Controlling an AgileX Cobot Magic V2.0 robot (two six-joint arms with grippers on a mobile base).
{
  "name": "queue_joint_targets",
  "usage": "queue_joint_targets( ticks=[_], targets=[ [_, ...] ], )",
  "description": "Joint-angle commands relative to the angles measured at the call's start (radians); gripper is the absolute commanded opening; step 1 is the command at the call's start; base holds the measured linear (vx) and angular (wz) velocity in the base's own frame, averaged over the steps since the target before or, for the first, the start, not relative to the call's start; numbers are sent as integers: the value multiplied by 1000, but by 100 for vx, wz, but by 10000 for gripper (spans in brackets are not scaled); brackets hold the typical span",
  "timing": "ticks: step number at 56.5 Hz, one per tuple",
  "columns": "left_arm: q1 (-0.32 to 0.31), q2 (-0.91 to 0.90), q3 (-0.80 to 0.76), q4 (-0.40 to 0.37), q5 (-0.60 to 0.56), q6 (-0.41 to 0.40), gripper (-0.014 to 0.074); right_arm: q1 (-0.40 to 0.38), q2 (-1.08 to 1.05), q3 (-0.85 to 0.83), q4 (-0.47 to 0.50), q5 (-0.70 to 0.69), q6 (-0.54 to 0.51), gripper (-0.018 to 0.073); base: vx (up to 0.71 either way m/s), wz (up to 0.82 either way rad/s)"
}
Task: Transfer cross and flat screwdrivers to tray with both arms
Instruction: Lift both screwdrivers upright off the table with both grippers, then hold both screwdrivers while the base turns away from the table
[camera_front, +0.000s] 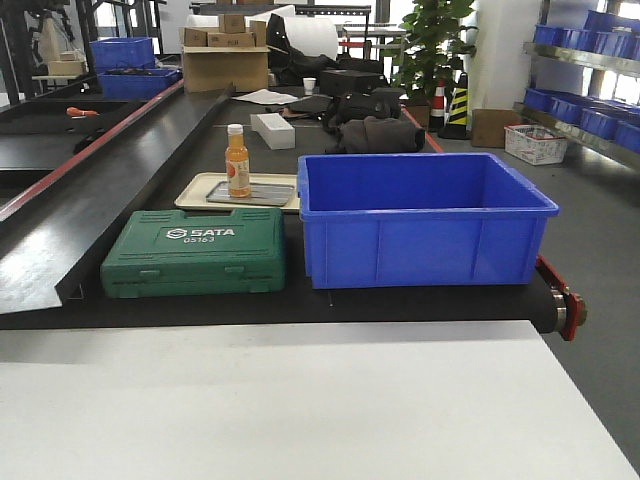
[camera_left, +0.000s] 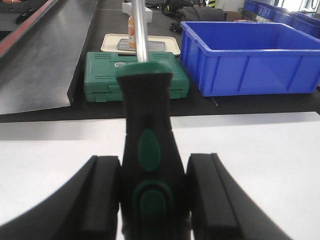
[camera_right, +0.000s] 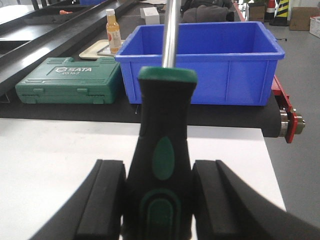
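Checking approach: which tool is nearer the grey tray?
Left. The left tool faces the tray straight ahead, past the green case; from the right tool it lies farther off to the left.

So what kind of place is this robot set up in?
Probably a factory or warehouse floor: a black conveyor belt runs ahead, racks of blue bins line the right side, and cardboard boxes are stacked at the back.

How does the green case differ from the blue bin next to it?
The green case is low, flat and closed, with white SATA lettering; the blue bin is taller, wider and open-topped. Both sit on the black belt, side by side.
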Motion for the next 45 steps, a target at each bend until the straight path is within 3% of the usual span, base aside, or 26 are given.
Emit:
queue_joint_targets(
  ticks=[1,45],
  targets=[
    [-4,4,-27,-6,-97,1,0,1,2,-34,18,-100,-1,-8,0,0],
    [-4,4,-27,-8,-8,0,1,1,2,-34,20,-90,-2,-8,0,0]
  ],
)
